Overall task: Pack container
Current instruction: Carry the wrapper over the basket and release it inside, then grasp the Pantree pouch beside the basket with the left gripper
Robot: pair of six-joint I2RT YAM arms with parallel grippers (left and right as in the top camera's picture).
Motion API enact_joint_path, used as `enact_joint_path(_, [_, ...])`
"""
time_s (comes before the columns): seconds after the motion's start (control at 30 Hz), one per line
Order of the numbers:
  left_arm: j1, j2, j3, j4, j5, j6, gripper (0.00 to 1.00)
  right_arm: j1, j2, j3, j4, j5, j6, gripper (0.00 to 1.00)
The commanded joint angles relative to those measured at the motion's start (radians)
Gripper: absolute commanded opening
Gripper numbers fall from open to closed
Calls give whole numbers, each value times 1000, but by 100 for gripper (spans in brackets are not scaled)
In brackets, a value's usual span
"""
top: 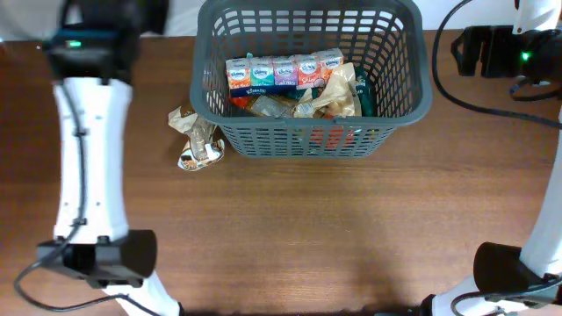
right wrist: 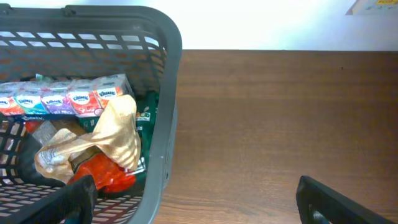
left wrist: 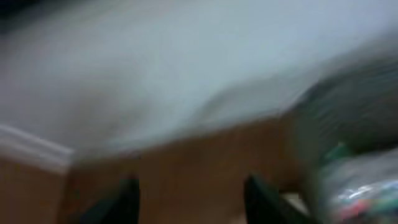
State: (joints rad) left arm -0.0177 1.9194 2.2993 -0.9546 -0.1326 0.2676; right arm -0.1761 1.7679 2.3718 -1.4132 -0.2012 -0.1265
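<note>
The dark grey container stands at the back middle of the table. It holds a row of tissue packs, a gold crumpled wrapper, a red pack and a green pack. My right gripper is open and empty, and is high over bare wood to the right of the container. My left gripper is open and empty over bare wood in a heavily blurred view, with the container blurred to its right. In the overhead view the left arm's head is at the back left.
A crumpled gold-and-brown snack pack lies on the table against the container's left wall. The right arm's dark wrist and cables sit at the back right. Both arm bases stand at the front corners.
</note>
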Motion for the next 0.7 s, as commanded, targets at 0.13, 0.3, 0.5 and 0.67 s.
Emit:
enact_joint_path(0.13, [162, 230, -87, -243, 300, -237, 30, -1, -23, 5, 8, -9, 12, 99])
enact_joint_path(0.3, [166, 335, -92, -315, 545, -277, 38, -1, -17, 5, 11, -10, 12, 99])
enact_joint_path(0.5, [167, 363, -92, -303, 701, -336, 44, -1, -13, 5, 10, -10, 12, 99])
enact_joint_path(0.67, [167, 366, -93, -335, 649, -335, 48, -1, -11, 5, 11, -10, 12, 99])
